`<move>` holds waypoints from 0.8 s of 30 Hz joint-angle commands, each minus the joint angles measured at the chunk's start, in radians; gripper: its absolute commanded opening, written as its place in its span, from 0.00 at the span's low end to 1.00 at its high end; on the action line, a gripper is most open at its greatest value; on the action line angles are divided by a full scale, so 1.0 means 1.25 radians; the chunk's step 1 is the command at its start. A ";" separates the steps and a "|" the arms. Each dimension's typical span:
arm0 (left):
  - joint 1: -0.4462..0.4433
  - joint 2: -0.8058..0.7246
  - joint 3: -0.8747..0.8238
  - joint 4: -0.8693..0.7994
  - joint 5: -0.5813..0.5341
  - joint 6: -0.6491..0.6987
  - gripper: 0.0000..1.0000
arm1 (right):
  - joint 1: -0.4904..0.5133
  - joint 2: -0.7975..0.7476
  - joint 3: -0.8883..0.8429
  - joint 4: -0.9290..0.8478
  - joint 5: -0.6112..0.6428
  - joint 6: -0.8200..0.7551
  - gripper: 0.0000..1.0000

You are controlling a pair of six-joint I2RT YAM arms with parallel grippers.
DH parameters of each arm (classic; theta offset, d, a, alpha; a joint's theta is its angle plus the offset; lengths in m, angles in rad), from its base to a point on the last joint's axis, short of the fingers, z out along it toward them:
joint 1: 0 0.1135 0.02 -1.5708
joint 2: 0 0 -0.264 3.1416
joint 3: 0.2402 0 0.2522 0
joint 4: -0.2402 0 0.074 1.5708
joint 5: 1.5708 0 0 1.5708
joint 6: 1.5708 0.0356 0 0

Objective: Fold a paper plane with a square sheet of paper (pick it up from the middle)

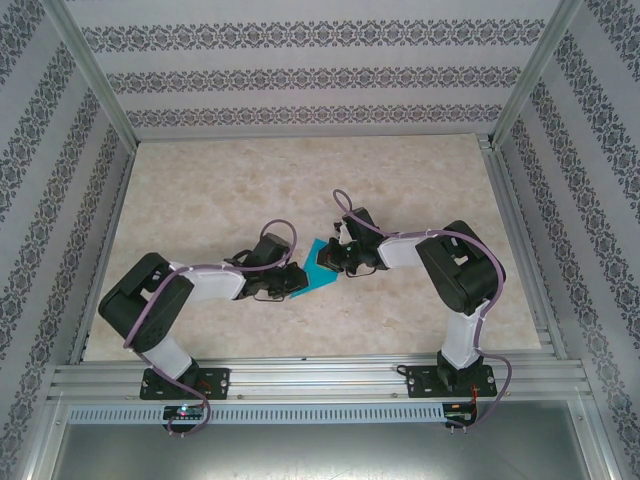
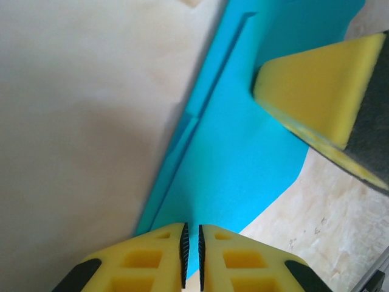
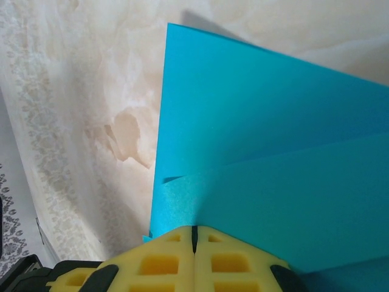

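Note:
The square sheet of paper (image 1: 318, 268) is teal and partly folded into overlapping layers, and it lies under my two grippers near the middle of the table. My right gripper (image 1: 337, 262) is shut on one edge of it; in the right wrist view its jaws (image 3: 194, 234) meet on a folded flap of the paper (image 3: 273, 152). My left gripper (image 1: 297, 281) is at the opposite edge. In the left wrist view its jaws (image 2: 192, 243) stand a narrow slit apart, with the paper (image 2: 243, 152) showing through the gap. A yellow finger of the right gripper (image 2: 316, 91) rests on the paper's far end.
The beige marbled tabletop (image 1: 300, 180) stretches away behind the grippers. Patterned walls and aluminium posts (image 1: 95, 75) close in the sides and back. A metal rail (image 1: 320, 380) carries both arm bases at the near edge.

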 commanded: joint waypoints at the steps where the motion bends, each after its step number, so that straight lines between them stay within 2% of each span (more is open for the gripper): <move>1: 0.011 -0.029 -0.079 -0.078 -0.012 -0.032 0.17 | -0.022 0.038 -0.024 -0.068 0.045 -0.029 0.06; 5: 0.011 -0.075 -0.127 -0.115 -0.016 -0.025 0.18 | -0.026 0.041 -0.019 -0.076 0.043 -0.037 0.06; 10: 0.011 -0.145 -0.130 -0.232 -0.029 0.027 0.17 | -0.032 0.043 -0.019 -0.080 0.032 -0.051 0.06; 13: 0.011 -0.224 -0.130 -0.283 -0.037 0.042 0.17 | -0.030 0.041 -0.010 -0.106 0.024 -0.096 0.07; 17: 0.012 -0.345 -0.107 -0.361 -0.085 0.065 0.21 | -0.018 0.033 0.018 -0.148 -0.080 -0.251 0.08; 19: 0.016 -0.370 -0.073 -0.387 -0.112 0.086 0.25 | -0.002 0.029 0.065 -0.269 -0.098 -0.375 0.08; 21: 0.023 -0.356 -0.035 -0.383 -0.120 0.112 0.29 | 0.016 0.025 0.121 -0.400 -0.081 -0.483 0.08; 24: 0.034 -0.278 0.022 -0.342 -0.091 0.145 0.32 | 0.009 0.003 0.157 -0.442 -0.090 -0.513 0.13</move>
